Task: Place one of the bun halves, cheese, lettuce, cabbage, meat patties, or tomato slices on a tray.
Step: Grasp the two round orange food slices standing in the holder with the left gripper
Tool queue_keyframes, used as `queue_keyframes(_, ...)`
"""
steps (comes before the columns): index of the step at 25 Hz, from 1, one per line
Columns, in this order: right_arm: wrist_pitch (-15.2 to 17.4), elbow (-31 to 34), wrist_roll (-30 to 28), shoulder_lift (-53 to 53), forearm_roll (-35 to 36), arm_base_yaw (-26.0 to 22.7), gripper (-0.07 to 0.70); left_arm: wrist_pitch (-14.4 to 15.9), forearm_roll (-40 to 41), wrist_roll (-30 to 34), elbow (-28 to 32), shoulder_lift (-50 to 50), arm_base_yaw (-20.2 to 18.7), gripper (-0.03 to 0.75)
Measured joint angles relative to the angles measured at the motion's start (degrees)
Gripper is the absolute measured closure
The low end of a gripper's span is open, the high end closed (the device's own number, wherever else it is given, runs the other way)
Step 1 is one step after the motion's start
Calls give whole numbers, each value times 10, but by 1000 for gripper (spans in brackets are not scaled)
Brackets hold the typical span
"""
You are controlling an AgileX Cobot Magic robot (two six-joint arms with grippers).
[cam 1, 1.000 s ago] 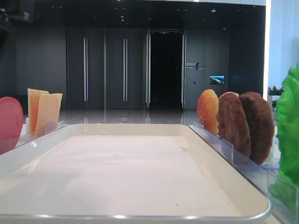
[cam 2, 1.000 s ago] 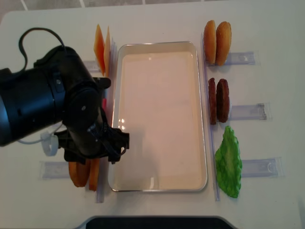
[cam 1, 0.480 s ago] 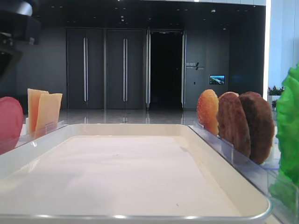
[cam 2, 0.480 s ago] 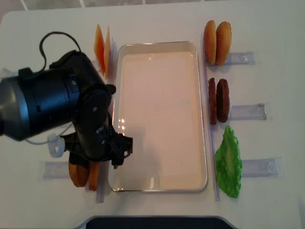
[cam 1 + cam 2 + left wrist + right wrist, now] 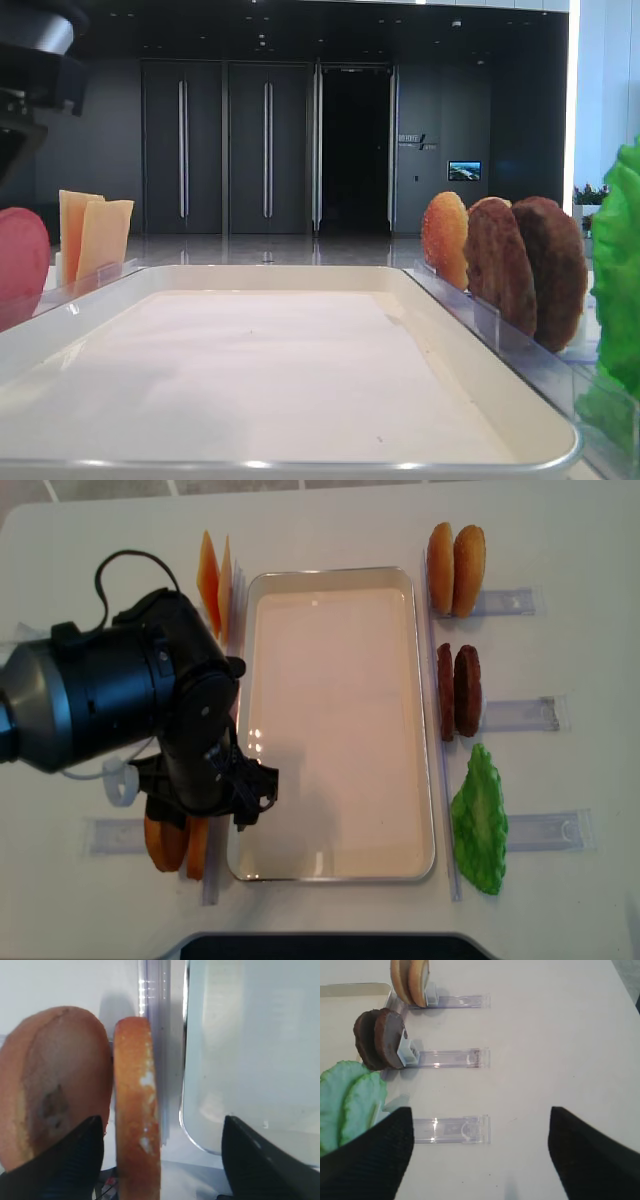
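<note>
**Ana:** Bun halves (image 5: 136, 1110) sit at the lower left of the left wrist view, two of them on edge in a clear rack (image 5: 152, 990), just left of the tray (image 5: 186, 1125) rim. The left gripper (image 5: 162, 1160) hangs over them with its jaws spread wide and the thin half between them: one dark finger shows bottom left over the rounder half, the other bottom right over the tray corner.

**Ben:** So it is lining up on the thin half nearest the tray?

**Ana:** That is my reading. In the overhead view the left arm (image 5: 130, 715) covers the left middle, and the buns (image 5: 175, 845) peek out beneath it at lower left. The tray (image 5: 425, 720) holds nothing yet.

**Ben:** How would you do the pick cleanly?

**Ana:** The jaws already straddle one half only, so just close on it. The two halves look to be touching or nearly so, meaning a finger has to slip between them or take both. I'd keep the right finger clear of the tray rim while closing on the flat faces.

**Ben:** And the right gripper (image 5: 480, 1155)?

**Ana:** Parked. Its wrist view shows jaws apart and empty above a bare rack (image 5: 450, 1130), with lettuce (image 5: 350, 1095), meat patties (image 5: 380, 1037) and more buns (image 5: 410, 980) at the left. Cheese (image 5: 215, 580) stands at the upper left of the overhead view, beside the tray.
</note>
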Motion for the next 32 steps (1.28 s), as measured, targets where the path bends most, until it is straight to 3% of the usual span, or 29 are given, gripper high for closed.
queue_keyframes(10, 0, 0, 0, 0, 0, 0, 76, -6, 2, 0, 0, 2, 0, 198)
queue_keyframes(15, 0, 0, 0, 0, 0, 0, 76, -6, 2, 3, 0, 2, 0, 312)
queue_keyframes(23, 0, 0, 0, 0, 0, 0, 76, 13, 12, 8, 0, 2, 0, 565)
queue_keyframes(32, 0, 0, 0, 0, 0, 0, 76, 15, 13, 27, 0, 2, 0, 575)
